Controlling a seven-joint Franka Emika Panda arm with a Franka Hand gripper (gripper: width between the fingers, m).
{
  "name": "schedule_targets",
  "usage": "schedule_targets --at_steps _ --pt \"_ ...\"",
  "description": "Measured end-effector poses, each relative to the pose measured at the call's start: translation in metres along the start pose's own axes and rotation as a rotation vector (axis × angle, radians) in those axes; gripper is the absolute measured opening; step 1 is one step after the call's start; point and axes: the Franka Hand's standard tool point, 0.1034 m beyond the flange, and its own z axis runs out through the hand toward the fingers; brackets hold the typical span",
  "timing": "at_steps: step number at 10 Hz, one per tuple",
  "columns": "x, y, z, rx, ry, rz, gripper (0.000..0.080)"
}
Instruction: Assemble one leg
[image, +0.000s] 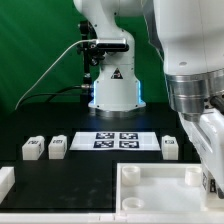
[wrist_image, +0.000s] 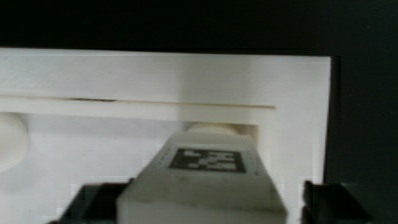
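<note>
Leg sits between the gripper fingers, far end against the square top.
Wrist view: the tag faces the camera and one finger flanks the leg on each side. A dark sliver shows beside one finger, so I can't tell if the pads clamp the leg or stand just off. Exterior view: the gripper is at 4 o'clock, over the square top's far edge, with part of the leg in view. Three loose legs lie on the black table by the marker board: two at its 9 o'clock, one at its 3 o'clock.
</note>
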Motion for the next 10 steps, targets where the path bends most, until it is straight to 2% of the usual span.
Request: schedule_targets --at_steps 1,2,3,4,7,8,10 --pt "-0.006 0.005 0.005 -0.003 0.008 -0.137 0.0606" --pt "-0.010 0.008 0.006 -0.009 0.006 -0.192 0.0641" --pt "-0.011 0.008 0.001 -0.015 0.011 -0.389 0.0641" --pt "-0.014 0.010 -0.005 -0.033 0.046 -0.615 0.0647" --pt "-0.012 0.010 -0.003 -0.041 0.043 -0.963 0.0649" --pt "-0.008 0.007 -0.009 -0.070 0.087 -1.260 0.0649" --pt "-0.008 0.006 -0.008 -0.074 0.087 -1.379 0.0649"
